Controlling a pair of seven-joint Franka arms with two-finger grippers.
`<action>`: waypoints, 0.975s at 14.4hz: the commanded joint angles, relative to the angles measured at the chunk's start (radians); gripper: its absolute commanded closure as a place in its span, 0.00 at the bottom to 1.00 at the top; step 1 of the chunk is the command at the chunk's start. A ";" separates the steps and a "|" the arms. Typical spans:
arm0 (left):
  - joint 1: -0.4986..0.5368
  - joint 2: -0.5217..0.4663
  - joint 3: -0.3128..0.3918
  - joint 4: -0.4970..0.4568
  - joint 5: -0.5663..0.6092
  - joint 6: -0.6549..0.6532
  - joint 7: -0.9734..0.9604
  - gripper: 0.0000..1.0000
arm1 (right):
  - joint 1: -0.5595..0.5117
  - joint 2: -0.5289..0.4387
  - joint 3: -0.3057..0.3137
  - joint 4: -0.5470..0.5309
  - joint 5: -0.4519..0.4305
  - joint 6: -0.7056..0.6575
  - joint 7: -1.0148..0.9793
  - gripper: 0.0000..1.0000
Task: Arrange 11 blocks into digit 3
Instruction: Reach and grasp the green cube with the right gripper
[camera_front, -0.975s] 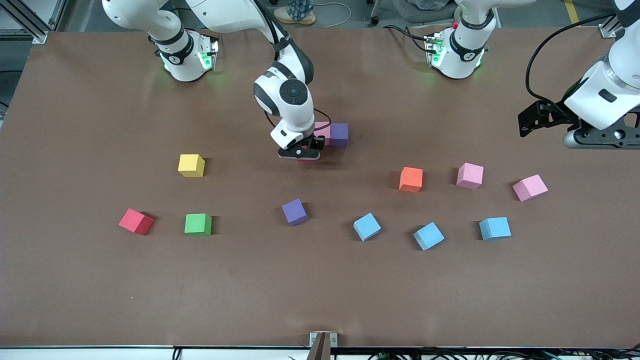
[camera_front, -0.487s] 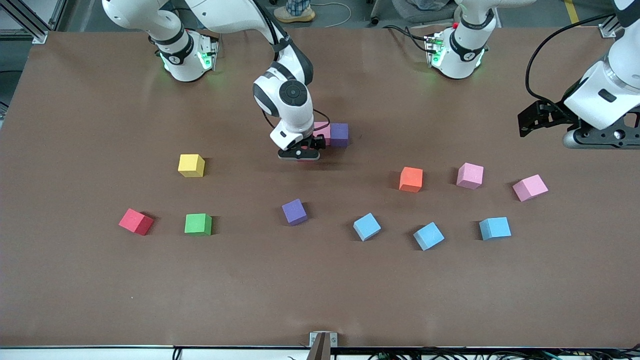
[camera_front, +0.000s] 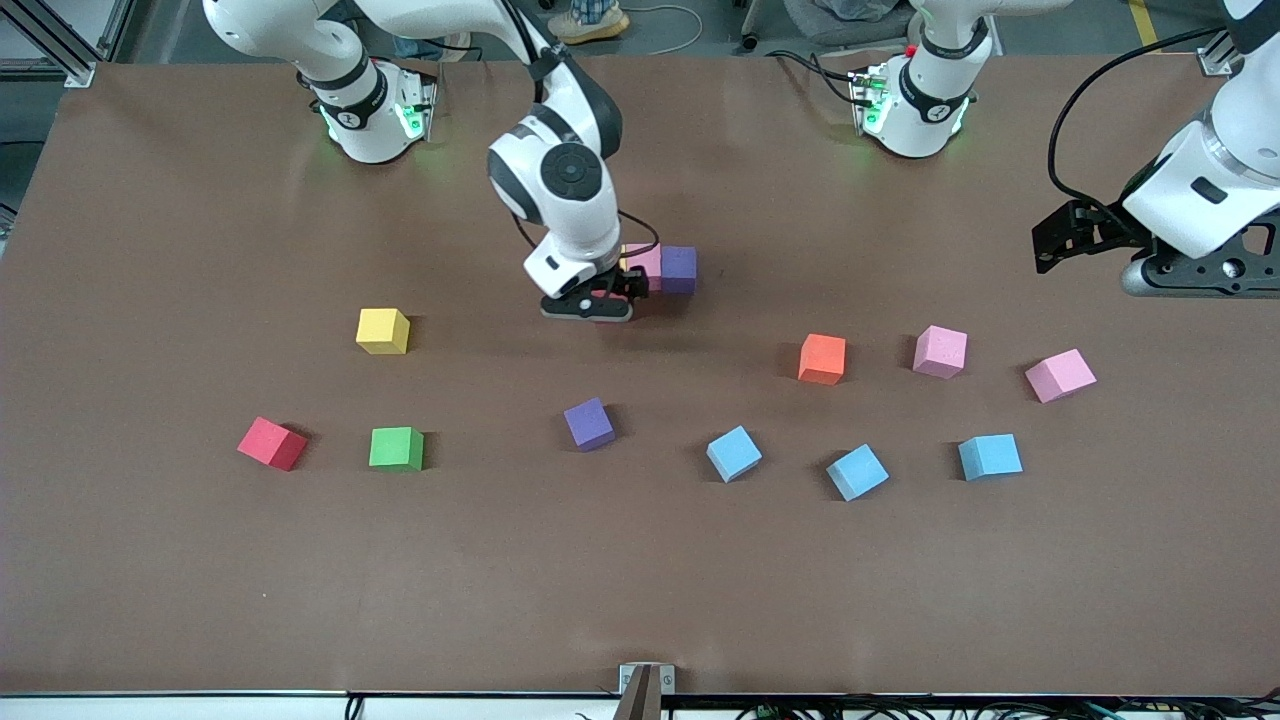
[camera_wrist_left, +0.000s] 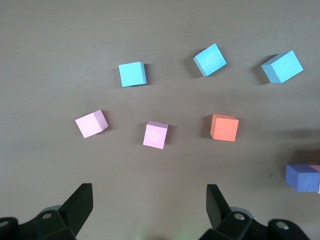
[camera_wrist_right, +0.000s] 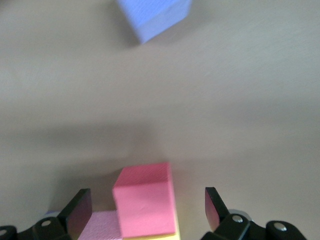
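Brown table (camera_front: 150, 250) | scattered foam blocks (camera_front: 396, 448) | right tool (camera_wrist_right: 145, 210) wide | left tool (camera_wrist_left: 150, 202) wide, waiting

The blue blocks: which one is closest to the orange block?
The light blue block in the middle of the row of three. It sits just nearer the front camera than the orange block, while the other two lie farther from it.

Table: wide matte brown tabletop (camera_front: 640, 580), evenly lit.
Floor: grey floor (camera_front: 700, 25) above the table's top edge, cables trailing.
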 joint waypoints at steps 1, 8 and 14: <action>0.003 -0.001 -0.005 0.005 0.000 -0.001 0.008 0.00 | -0.131 -0.036 0.009 -0.018 0.001 -0.023 -0.048 0.00; 0.003 -0.001 -0.006 0.005 -0.001 -0.001 0.003 0.00 | -0.461 -0.016 0.007 -0.018 -0.019 0.000 -0.468 0.00; 0.009 -0.001 -0.005 0.005 -0.001 -0.001 0.011 0.00 | -0.576 0.108 0.010 0.014 -0.169 0.204 -0.540 0.00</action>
